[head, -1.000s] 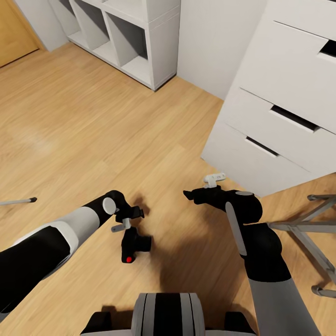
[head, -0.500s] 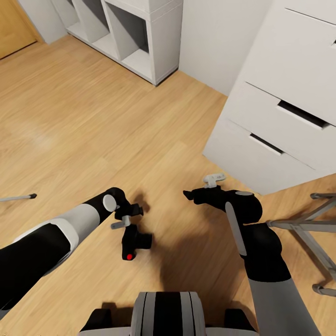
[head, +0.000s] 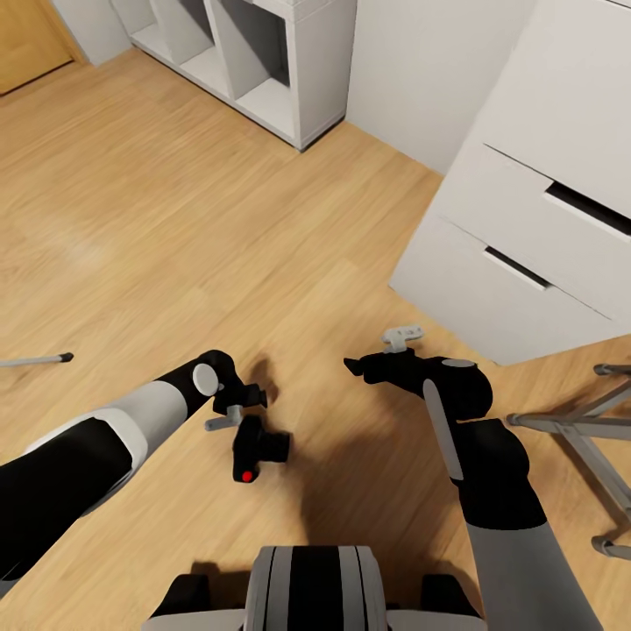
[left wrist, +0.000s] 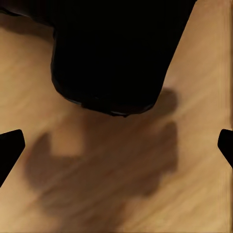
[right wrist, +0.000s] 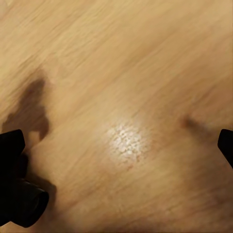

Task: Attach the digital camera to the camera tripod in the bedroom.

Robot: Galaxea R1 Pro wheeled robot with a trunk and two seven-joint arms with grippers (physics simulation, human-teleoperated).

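The digital camera [head: 257, 445] lies on the wood floor, a small black body with a red dot facing up. My left gripper [head: 245, 400] hovers right beside and above it. In the left wrist view its fingertips [left wrist: 10, 153] stand wide apart at the picture's edges, open, and the camera's black body [left wrist: 111, 53] looms close, its shadow falling on the planks. My right gripper [head: 353, 365] hangs open over bare floor, a little to the camera's right, holding nothing [right wrist: 119, 145]. One silver-grey tripod leg with a black foot [head: 39, 359] reaches in at the far left; the rest of the tripod is out of view.
A white drawer chest [head: 526, 263] with closed drawers stands at the right. White cube shelves [head: 289, 61] line the back wall, with an oak door [head: 26, 44] at the far left. A low grey metal frame [head: 570, 425] sits at the right edge.
The whole view has shifted, so the chest and shelves slid up and to the right. The left gripper stays just over the camera. Nothing was gripped or released.
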